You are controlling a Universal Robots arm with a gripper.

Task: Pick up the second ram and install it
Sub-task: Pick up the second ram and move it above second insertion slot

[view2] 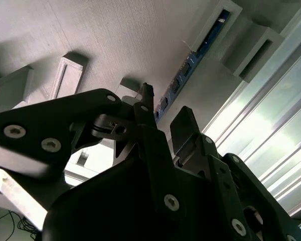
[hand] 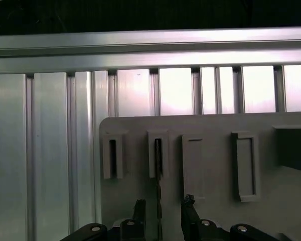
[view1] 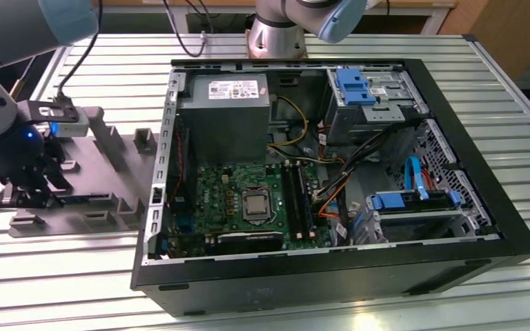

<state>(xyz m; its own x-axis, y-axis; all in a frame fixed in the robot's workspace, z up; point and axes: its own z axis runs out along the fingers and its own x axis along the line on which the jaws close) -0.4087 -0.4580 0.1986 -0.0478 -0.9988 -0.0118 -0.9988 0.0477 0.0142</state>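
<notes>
— Ribbed aluminium tabletop (view1: pixel 108 55): what sits on it?
— An open black metal computer case (view1: pixel 339 276), and on the exterior view's left of it a grey plastic holder plate (view1: pixel 108 172) with slots.
— Where's the second ram (hand: pixel 159 165)?
— That thin dark circuit-board stick stands on edge in one slot of the plate.
— And the pincer?
— The black gripper (hand: pixel 163 206) is released, one finger either side of the stick, neither touching it.

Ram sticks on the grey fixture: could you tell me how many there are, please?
1. The second ram stands on edge in a slot of the grey fixture, between the fingers of the open gripper. Others may be hidden.
</notes>
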